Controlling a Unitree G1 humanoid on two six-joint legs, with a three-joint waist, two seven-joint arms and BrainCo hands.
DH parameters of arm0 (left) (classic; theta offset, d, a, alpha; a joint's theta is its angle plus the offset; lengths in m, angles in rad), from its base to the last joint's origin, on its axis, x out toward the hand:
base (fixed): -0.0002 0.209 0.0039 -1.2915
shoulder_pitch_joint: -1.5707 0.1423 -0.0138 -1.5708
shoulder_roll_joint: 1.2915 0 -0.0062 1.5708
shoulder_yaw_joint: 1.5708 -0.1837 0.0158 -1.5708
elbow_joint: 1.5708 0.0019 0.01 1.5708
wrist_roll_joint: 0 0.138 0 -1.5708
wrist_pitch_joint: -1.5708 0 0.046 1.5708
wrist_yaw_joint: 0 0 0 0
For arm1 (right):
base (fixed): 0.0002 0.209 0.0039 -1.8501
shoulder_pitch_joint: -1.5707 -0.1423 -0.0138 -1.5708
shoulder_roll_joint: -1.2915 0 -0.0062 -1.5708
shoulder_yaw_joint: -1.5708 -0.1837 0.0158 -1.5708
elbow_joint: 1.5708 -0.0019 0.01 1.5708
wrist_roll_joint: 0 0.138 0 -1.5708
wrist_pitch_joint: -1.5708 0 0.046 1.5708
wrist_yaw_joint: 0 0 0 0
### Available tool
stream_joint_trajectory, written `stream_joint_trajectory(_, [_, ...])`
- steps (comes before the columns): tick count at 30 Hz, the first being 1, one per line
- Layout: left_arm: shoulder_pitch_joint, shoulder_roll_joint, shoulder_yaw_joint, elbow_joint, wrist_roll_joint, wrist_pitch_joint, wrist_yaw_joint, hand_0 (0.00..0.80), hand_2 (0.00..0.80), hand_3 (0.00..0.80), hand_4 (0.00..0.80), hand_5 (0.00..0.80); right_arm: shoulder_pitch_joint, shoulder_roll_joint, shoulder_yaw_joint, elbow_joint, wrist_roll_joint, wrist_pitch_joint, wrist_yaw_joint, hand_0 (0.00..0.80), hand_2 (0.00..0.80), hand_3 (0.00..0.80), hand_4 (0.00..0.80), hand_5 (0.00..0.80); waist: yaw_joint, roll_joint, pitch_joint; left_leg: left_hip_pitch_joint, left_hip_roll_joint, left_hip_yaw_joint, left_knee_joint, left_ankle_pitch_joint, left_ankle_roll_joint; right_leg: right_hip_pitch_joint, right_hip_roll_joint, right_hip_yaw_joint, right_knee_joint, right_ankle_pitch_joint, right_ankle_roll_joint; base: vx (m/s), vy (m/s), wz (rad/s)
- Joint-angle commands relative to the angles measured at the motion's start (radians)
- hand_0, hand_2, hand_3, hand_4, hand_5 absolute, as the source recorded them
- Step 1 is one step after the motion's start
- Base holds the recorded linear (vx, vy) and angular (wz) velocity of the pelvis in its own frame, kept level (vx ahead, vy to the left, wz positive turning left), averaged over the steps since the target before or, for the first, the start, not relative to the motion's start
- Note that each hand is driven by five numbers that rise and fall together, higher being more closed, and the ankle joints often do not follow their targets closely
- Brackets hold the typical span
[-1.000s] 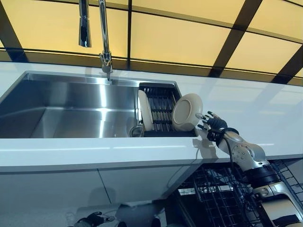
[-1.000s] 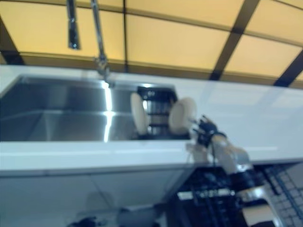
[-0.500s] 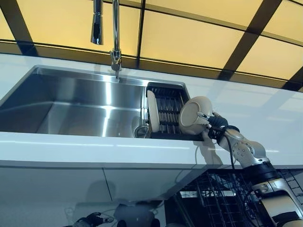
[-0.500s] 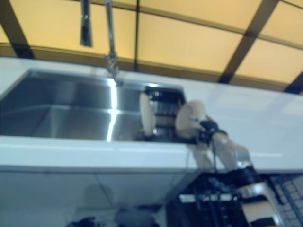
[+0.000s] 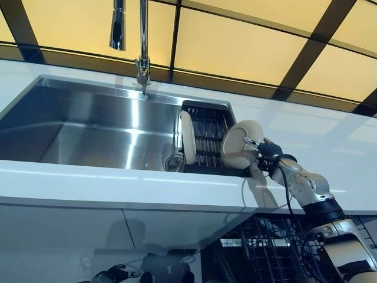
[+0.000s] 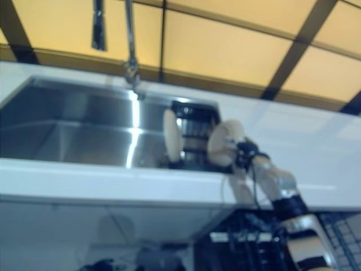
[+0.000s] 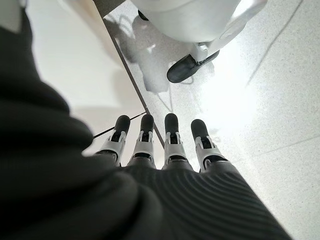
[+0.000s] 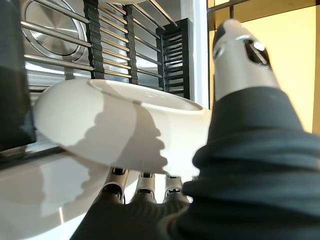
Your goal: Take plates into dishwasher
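A cream plate [image 5: 240,144] leans at the right end of the black dish rack [image 5: 204,134] set in the sink. My right hand [image 5: 266,155] is open around its rim. In the right wrist view the thumb [image 8: 241,56] lies over the plate [image 8: 120,125] and the fingers [image 8: 145,186] are straight beneath it. A second cream plate [image 5: 187,145] stands upright at the rack's left end. My left hand [image 7: 170,147] hangs low beside the cabinet with straight fingers and holds nothing.
The steel sink [image 5: 88,127] takes up the left of the white counter [image 5: 118,186], with a tall faucet [image 5: 142,41] behind it. The dishwasher's dark wire basket [image 5: 272,247] is pulled out below the counter, under my right arm.
My right hand has moved from just beside the plate onto its rim. The camera has shifted a little.
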Motion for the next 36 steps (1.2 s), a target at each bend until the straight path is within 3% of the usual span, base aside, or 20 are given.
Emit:
stream_joint_trajectory(1, [-0.046, 0.015, -0.039, -0.017, 0.006, -0.016, 0.009, 0.0, 0.0, 0.0, 0.0, 0.0, -0.114, 0.012, 0.013, 0.062, 0.008, -0.018, -0.017, 0.0, 0.0, 0.0, 0.0, 0.0, 0.055, 0.045, 0.012, 0.022, -0.023, 0.018, 0.034, -0.157, 0.08, -0.046, 0.008, -0.002, 0.143, -0.099, -0.014, -0.031, -0.047, 0.04])
stream_joint_trajectory(15, [-0.075, 0.018, -0.051, -0.027, -0.013, -0.02, 0.016, 0.0, 0.0, 0.0, 0.0, 0.0, -0.165, -0.008, 0.0, 0.134, -0.004, -0.01, -0.035, 0.0, 0.0, 0.0, 0.0, 0.0, 0.055, 0.052, 0.051, -0.02, -0.024, 0.014, 0.067, -0.155, 0.078, -0.078, 0.002, -0.001, 0.171, -0.093, -0.016, -0.035, -0.005, 0.01])
stream_joint_trajectory(18, [-0.085, 0.02, -0.056, -0.033, -0.02, -0.016, 0.017, 0.0, 0.0, 0.0, 0.0, 0.0, -0.175, -0.01, 0.004, 0.15, -0.006, -0.012, -0.039, 0.154, 0.154, 0.154, 0.154, 0.154, 0.055, 0.055, 0.057, -0.028, -0.025, 0.014, 0.07, -0.154, 0.079, -0.084, 0.001, -0.001, 0.172, -0.09, -0.015, -0.042, 0.021, 0.0])
stream_joint_trajectory(19, [-0.086, 0.02, -0.058, -0.036, -0.023, -0.014, 0.018, 0.0, 0.0, 0.0, 0.0, 0.0, -0.178, -0.012, 0.003, 0.152, -0.004, -0.01, -0.042, 0.292, 0.292, 0.292, 0.292, 0.292, 0.055, 0.057, 0.059, -0.031, -0.025, 0.013, 0.071, -0.154, 0.079, -0.085, 0.001, -0.001, 0.173, -0.09, -0.015, -0.032, 0.023, 0.0])
stream_joint_trajectory(28, [-0.101, 0.02, -0.064, -0.044, -0.029, -0.007, 0.019, 0.0, 0.0, 0.0, 0.0, 0.0, -0.191, -0.029, -0.001, 0.17, -0.033, -0.01, -0.02, 0.618, 0.618, 0.618, 0.618, 0.618, 0.054, 0.063, 0.069, -0.043, -0.029, 0.009, 0.071, -0.15, 0.082, -0.097, -0.003, 0.001, 0.179, -0.083, -0.013, -0.024, 0.016, 0.01])
stream_joint_trajectory(30, [-0.102, 0.021, -0.065, -0.045, -0.029, -0.006, 0.019, 0.0, 0.0, 0.0, 0.0, 0.0, -0.192, -0.032, -0.002, 0.172, -0.036, -0.014, -0.019, 0.8, 0.8, 0.8, 0.8, 0.8, 0.053, 0.063, 0.071, -0.044, -0.029, 0.009, 0.071, -0.15, 0.082, -0.097, -0.003, 0.002, 0.179, -0.083, -0.013, 0.0, 0.0, 0.0])
stream_joint_trajectory(36, [-0.105, 0.022, -0.067, -0.047, -0.029, -0.005, 0.023, 0.0, 0.0, 0.0, 0.0, 0.0, -0.193, -0.046, -0.013, 0.172, -0.043, -0.021, -0.018, 0.8, 0.8, 0.8, 0.8, 0.8, 0.052, 0.064, 0.072, -0.05, -0.03, 0.01, 0.07, -0.15, 0.082, -0.096, -0.003, 0.003, 0.169, -0.084, -0.015, 0.0, 0.0, 0.0])
